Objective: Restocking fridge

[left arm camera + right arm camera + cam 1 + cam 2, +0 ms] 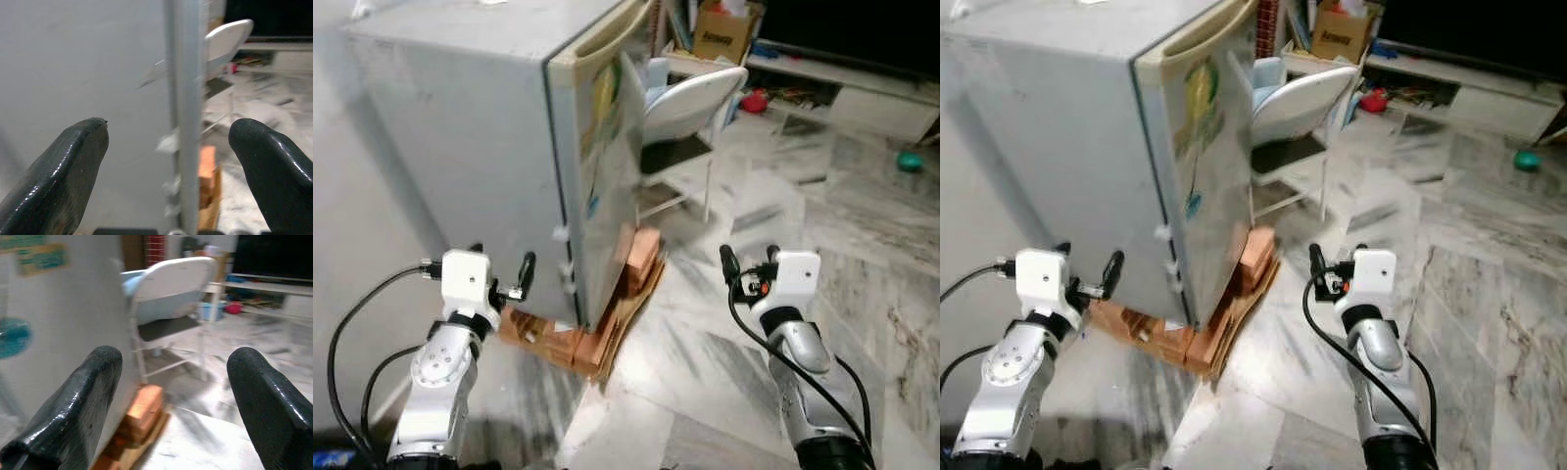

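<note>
A small grey fridge (470, 147) stands on bricks (641, 257) and flattened cardboard, with its side turned to me. Its door (602, 186) carries stickers and faces a white chair; whether it is fully shut I cannot tell. My left gripper (501, 259) is raised in front of the fridge's side near the lower door corner, open and holding nothing. In the left wrist view the door's edge (185, 112) lines up between the fingers (63, 166), farther off. My right gripper (749, 257) is open and empty over the marble floor, to the right of the door.
A white folding chair (690, 108) stands just beyond the fridge door. Behind it are a cardboard box (724, 34), a low white TV shelf (862, 93), a red item (756, 101) and a green ball (909, 161). A wall closes the left side.
</note>
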You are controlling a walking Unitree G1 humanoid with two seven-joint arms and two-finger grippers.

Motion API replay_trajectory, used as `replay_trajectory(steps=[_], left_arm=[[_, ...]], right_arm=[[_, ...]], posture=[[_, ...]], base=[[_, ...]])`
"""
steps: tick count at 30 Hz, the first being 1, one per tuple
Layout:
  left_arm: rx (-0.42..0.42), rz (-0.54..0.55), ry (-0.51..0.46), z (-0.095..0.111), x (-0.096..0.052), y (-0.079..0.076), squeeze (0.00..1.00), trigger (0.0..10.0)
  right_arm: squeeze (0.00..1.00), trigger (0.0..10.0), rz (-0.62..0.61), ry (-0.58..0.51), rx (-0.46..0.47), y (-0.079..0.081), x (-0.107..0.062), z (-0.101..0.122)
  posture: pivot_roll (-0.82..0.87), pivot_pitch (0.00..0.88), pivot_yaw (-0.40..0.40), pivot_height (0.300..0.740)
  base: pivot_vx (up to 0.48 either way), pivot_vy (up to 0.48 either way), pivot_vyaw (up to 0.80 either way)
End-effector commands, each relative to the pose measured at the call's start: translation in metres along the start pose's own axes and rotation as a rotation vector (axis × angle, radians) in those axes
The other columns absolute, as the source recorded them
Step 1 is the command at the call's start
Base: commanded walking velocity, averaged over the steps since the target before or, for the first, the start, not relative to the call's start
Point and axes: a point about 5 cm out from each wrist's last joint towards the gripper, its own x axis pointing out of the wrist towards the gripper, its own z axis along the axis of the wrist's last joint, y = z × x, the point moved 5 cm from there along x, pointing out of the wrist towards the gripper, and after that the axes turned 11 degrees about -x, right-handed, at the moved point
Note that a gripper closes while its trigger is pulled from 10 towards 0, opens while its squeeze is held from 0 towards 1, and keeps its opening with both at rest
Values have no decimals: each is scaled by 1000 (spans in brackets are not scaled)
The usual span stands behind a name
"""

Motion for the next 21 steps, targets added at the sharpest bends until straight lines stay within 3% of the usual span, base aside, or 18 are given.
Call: replay_trajectory(steps=[1,15,21], left_arm=[[-4,-35,-25,7,3,-9,0,10000],[-2,-16,-15,4,4,-8,0,10000],[21,66,-13,2,4,7,0,10000]], right_arm=[[0,10000,-19,3,-13,-7,-1,1],[0,10000,-17,5,-22,-9,-2,1],[0,10000,-14,8,-28,-10,-1,1]], posture=[[7,0,-22,740],[-2,0,-22,740],[1,2,-27,740]], base=[[330,0,-800],[402,0,-81],[0,0,0]])
